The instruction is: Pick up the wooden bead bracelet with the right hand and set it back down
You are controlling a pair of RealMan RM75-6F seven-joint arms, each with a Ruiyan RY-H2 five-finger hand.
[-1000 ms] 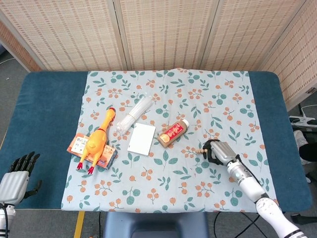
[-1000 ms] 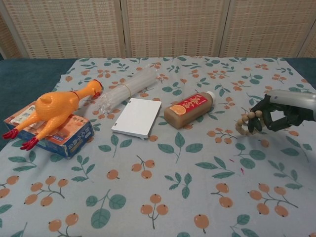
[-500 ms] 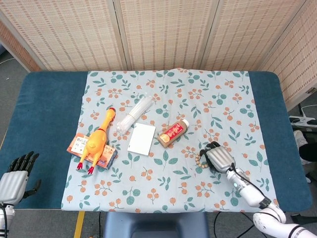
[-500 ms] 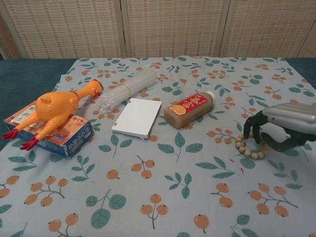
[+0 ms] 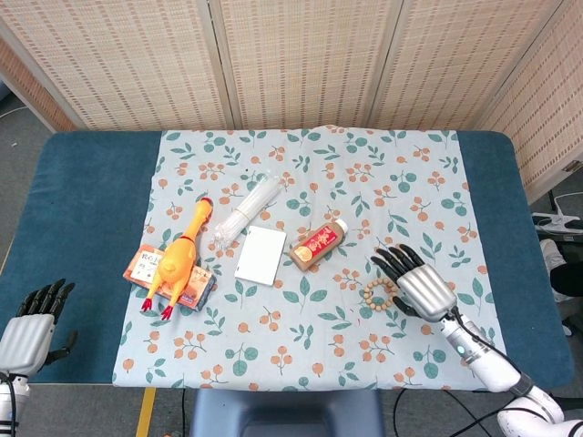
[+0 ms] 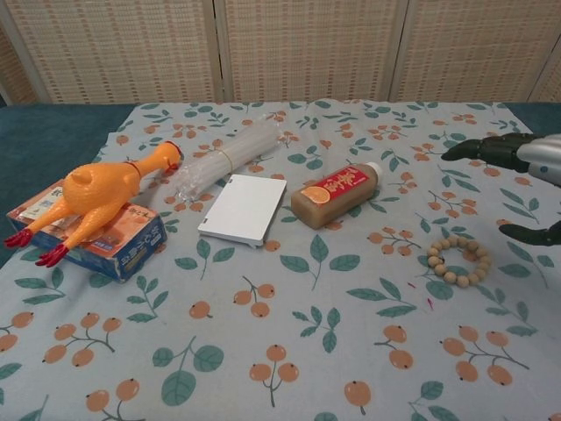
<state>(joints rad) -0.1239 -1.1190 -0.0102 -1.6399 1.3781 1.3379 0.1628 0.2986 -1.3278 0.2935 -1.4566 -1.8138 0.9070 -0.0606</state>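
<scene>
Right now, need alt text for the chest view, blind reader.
A wooden bead bracelet lies flat on a floral tablecloth, with the right hand open just above and right of it, not touching. Further left lie a brown bottle, a white card, clear straws and a rubber chicken on a box.

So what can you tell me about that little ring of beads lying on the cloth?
The wooden bead bracelet is a closed loop of round, pale tan beads that look like wood. It lies flat on the floral tablecloth, right of the brown bottle. Nothing touches it: the right hand hovers beside it, fingers spread.
</scene>
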